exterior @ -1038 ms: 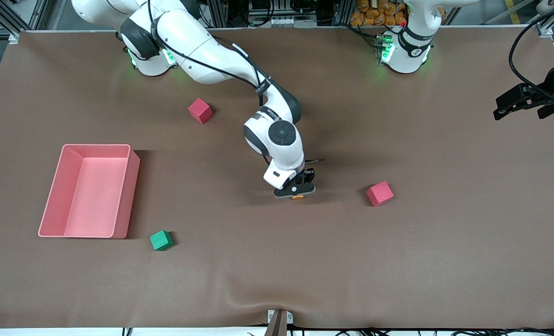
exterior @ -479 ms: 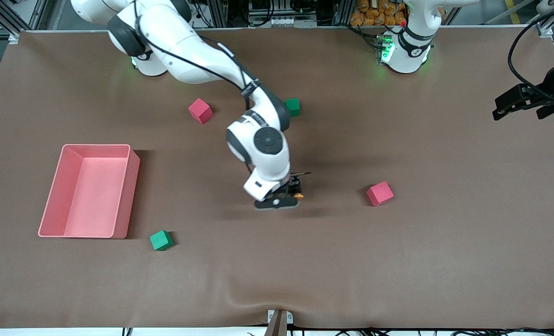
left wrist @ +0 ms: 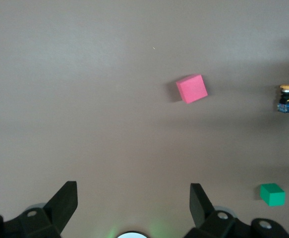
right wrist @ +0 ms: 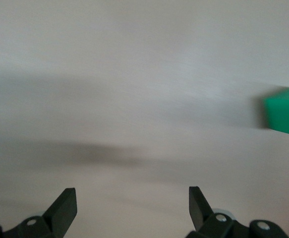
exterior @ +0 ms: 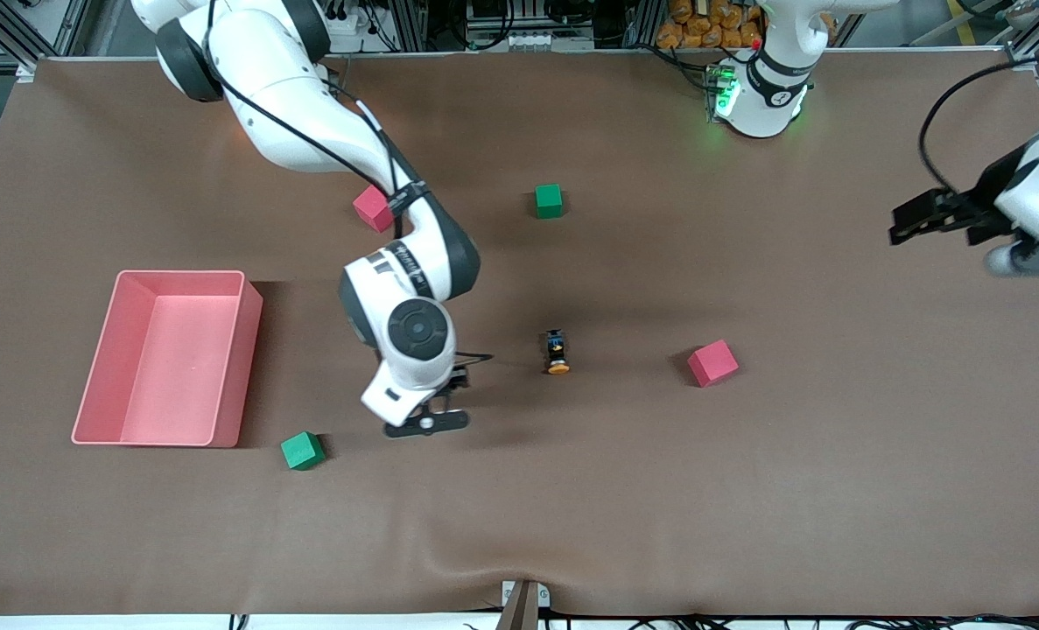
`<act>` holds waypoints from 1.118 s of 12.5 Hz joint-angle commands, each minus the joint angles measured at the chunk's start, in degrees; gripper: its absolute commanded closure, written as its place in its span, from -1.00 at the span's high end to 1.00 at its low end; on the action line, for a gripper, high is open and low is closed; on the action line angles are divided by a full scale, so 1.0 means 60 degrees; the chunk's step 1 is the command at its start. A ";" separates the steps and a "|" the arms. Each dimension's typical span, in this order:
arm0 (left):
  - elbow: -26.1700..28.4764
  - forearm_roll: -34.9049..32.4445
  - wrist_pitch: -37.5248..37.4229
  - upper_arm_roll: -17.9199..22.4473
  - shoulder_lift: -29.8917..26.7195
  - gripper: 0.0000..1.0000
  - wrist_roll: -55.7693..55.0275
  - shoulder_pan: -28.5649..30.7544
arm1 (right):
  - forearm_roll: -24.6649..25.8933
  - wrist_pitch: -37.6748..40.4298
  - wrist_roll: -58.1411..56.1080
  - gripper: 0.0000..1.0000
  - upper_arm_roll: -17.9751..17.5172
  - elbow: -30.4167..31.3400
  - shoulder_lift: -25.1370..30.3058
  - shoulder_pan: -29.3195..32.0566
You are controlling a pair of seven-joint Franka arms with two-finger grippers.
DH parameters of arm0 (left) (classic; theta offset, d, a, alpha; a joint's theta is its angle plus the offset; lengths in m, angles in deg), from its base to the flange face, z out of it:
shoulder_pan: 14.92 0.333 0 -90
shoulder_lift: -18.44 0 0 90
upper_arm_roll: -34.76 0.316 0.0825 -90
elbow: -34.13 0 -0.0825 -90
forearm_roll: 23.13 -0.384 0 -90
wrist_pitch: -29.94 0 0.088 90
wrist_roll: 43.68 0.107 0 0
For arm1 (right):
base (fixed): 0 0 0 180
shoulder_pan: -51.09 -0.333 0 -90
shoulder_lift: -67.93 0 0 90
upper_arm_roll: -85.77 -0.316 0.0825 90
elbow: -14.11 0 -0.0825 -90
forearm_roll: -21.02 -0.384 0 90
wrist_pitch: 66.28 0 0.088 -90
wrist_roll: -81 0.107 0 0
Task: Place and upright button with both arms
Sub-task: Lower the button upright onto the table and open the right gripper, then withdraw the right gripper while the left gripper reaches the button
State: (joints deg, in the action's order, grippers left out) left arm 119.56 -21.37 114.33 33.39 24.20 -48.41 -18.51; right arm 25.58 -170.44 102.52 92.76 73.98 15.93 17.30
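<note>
The button [exterior: 558,353] lies on its side on the brown table, orange cap toward the front camera and blue base away from it. It also shows in the left wrist view [left wrist: 286,98]. My right gripper [exterior: 427,424] is open and empty over bare table, between the button and a green cube [exterior: 301,451]; its wrist view [right wrist: 133,206] shows that cube [right wrist: 284,110]. My left gripper [exterior: 930,219] is open and empty, held up over the left arm's end of the table; its wrist view [left wrist: 133,203] shows bare table between the fingers.
A red cube [exterior: 712,362] sits beside the button toward the left arm's end and shows in the left wrist view [left wrist: 192,89]. A second green cube [exterior: 549,200] and a second red cube [exterior: 375,208] lie farther from the front camera. A pink bin [exterior: 239,367] stands at the right arm's end.
My right gripper has let go of the button and moved away toward the green cube and the pink bin. The button stays on the table. My left gripper has shifted slightly inward.
</note>
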 commanded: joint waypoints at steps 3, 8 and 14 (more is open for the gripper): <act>-0.1037 0.0117 0.0055 -0.0108 0.1658 1.00 -0.1565 -0.1097 | 0.0075 0.1055 -0.2626 1.00 0.0446 0.1297 0.1355 0.1086; -0.1788 0.0131 0.0975 -0.0108 0.3243 1.00 -0.3704 -0.2636 | -0.0128 0.0997 -0.5589 1.00 0.1233 0.2252 0.1914 0.2189; -0.1802 0.0483 0.2263 -0.0036 0.4547 1.00 -0.4735 -0.3706 | -0.1433 0.0821 -0.7042 1.00 0.2160 0.2619 0.1914 0.3462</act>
State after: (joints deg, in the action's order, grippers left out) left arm 110.71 -19.26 124.87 32.28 48.30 -75.57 -38.61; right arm 18.48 -164.72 62.04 106.22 87.49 25.39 35.79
